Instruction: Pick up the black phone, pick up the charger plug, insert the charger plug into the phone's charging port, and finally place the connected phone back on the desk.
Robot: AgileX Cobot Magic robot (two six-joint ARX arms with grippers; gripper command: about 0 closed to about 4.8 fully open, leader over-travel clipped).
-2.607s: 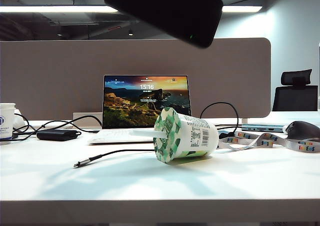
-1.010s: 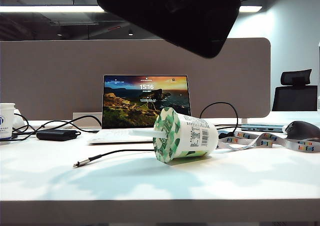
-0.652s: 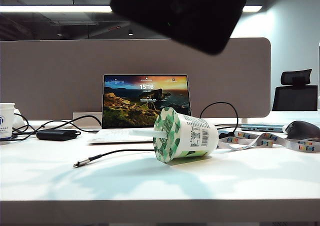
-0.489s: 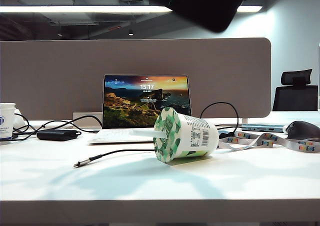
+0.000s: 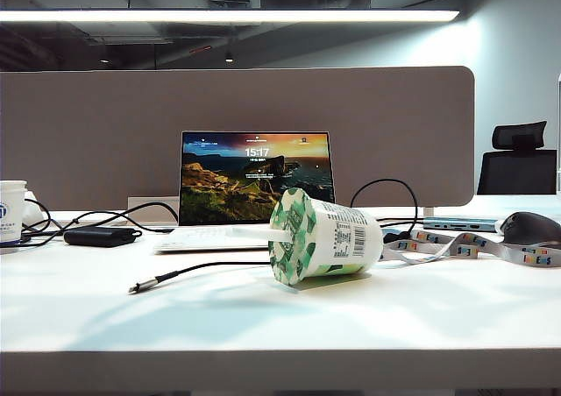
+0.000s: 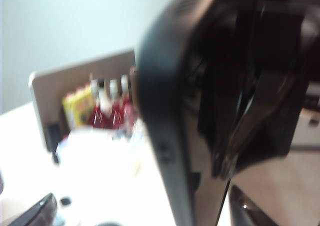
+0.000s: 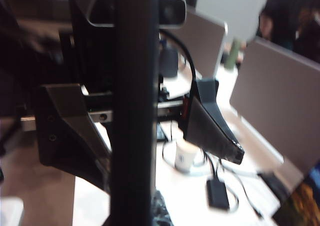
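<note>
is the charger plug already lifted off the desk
No. In the exterior view the charger plug lies on the desk at the end of its thin black cable, with no gripper near it.

Smooth white desk (image 5: pixel 280 326), silvery metal charger plug (image 5: pixel 140 286)

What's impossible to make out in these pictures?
Right wrist view: thin glossy black phone, edge-on, hides right tool's grip; left tool open around it.
Left wrist view: blur hides the charging port.
Exterior view: phone and both tools out of frame.

Tipped yoghurt cup (image 5: pixel 323 236) — open laptop (image 5: pixel 254 179) behind
</note>
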